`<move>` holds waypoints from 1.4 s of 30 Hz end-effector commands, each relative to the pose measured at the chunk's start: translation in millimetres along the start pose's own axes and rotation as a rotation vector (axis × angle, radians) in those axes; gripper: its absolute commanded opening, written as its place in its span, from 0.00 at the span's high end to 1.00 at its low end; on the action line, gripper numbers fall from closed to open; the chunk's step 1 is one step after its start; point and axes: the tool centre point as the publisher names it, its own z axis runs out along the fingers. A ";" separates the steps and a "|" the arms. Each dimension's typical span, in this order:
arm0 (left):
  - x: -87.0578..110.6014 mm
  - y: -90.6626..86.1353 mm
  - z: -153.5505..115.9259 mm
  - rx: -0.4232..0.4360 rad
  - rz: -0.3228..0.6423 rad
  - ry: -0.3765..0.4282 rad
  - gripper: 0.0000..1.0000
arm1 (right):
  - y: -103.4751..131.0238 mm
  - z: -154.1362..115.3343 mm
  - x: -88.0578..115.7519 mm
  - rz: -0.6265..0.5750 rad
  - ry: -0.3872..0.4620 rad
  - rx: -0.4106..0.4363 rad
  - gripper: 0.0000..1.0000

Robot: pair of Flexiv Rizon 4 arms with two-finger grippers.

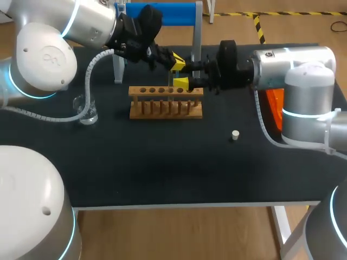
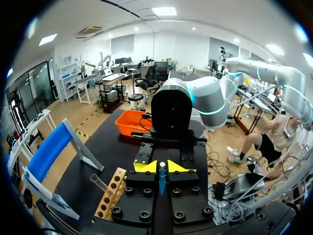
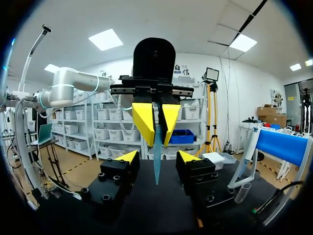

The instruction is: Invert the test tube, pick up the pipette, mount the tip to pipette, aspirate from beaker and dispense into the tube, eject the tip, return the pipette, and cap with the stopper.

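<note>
My left gripper (image 2: 163, 166) is shut on a slim blue pipette tip (image 2: 162, 180). Seen from the right wrist, the pipette tip hangs point-down from the left gripper (image 3: 156, 120). My right gripper (image 3: 157, 156) stands open with one yellow tip on each side of the pipette tip, neither touching it. In the head view both grippers meet above the wooden rack (image 1: 165, 103), the left gripper (image 1: 174, 56) just above the right gripper (image 1: 181, 75). The beaker (image 1: 87, 111) stands at the left. The small white stopper (image 1: 235, 135) lies at the right.
A blue-and-white stand (image 1: 162, 13) rises behind the rack. An orange bin (image 1: 274, 105) sits under my right arm. A clear tube (image 2: 98, 182) stands in one of the rack's middle holes.
</note>
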 end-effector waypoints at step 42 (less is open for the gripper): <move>-0.5 -0.5 0.1 -0.002 -0.001 0.001 0.00 | -20.2 -52.3 16.3 0.004 0.002 0.026 1.00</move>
